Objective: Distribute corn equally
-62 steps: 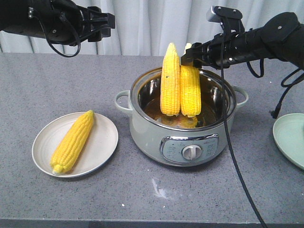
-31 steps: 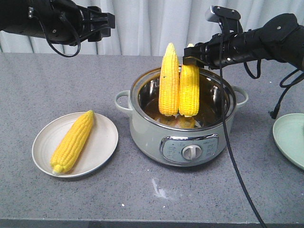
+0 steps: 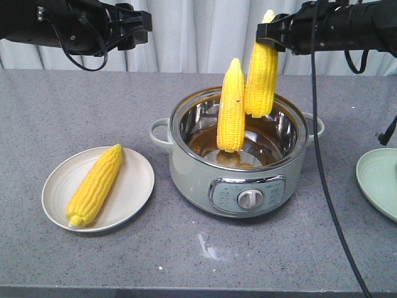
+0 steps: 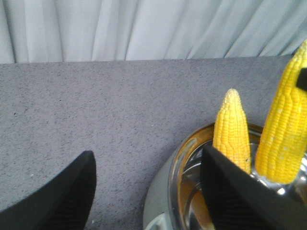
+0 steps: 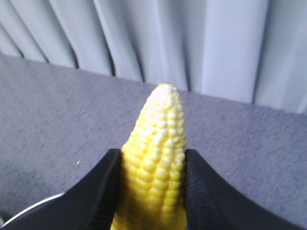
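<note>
Right gripper (image 3: 269, 38), jaws clamped on a corn cob (image 3: 261, 81), is lifting it out of the pot (image 3: 189, 171), another cob (image 3: 230, 112) leaning inside; left gripper (image 3: 141, 23) is idling to the left of the pot, jaws wide.

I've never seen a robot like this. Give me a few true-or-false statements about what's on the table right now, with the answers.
1. The right gripper holds a corn cob tip-up over the electric pot. True.
2. The cream plate is empty. False: a whole cob lies on it.
3. A second cob stands leaning inside the electric pot. True.
4. The left gripper grips a cob. False: it is open and holds nothing.
5. The green plate carries a cob. False: the part in view is bare.
</note>
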Robot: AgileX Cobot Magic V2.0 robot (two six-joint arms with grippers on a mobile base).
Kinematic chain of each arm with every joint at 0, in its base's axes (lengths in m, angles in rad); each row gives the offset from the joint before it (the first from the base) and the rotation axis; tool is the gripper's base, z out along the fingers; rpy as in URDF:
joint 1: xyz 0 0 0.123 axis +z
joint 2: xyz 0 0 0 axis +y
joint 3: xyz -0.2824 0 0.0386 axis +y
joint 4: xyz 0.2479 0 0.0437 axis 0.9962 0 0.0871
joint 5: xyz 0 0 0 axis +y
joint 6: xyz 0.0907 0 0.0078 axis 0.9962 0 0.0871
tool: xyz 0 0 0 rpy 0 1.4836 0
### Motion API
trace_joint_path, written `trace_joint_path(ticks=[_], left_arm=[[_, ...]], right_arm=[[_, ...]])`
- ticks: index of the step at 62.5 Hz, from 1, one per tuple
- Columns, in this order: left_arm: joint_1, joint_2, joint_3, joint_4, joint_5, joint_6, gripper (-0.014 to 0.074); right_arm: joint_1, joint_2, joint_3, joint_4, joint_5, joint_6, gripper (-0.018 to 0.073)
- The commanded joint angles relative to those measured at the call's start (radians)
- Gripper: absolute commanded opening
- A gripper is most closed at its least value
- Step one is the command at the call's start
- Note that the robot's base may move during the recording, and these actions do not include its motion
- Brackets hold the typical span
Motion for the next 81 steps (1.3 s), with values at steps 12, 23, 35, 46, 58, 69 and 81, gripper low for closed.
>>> trace_joint_path(ticks=[12,23,35,46,58,69,81], left_arm=[[-0.006,-0.038,-0.032,-0.024,-0.083,0.008,0.0449],[-0.006,-0.029,-0.032,-0.128,-0.096,0.101,0.0449],[-0.006,0.012,-0.033,-0.457,-0.104,0.318,0.0450],[-0.006,0.101,-0.140,-0.735,-0.036,0.504,0.0473],[-0.006,0.248,-0.408,-0.743,0.094,0.510,0.0557],[-0.006,0.394,-0.579,-0.692,0.190,0.453,0.0592],[-0.006,0.490,-0.659,-0.682,0.205,0.437,0.0595]], right_arm=[[-0.012,-0.068,-0.035,0.036,-0.131,-0.034,-0.0006],[-0.015,-0.125,-0.035,0.036,-0.166,-0.034,-0.0006],[-0.015,-0.287,-0.035,0.018,-0.121,-0.032,-0.0006],[-0.015,-0.443,-0.035,-0.023,-0.093,-0.030,-0.0003],[-0.015,-0.565,-0.035,-0.108,-0.095,-0.010,-0.0002],[-0.015,-0.603,-0.034,-0.198,-0.094,0.035,-0.0002],[-0.015,-0.606,-0.034,-0.305,-0.077,0.098,-0.0002]])
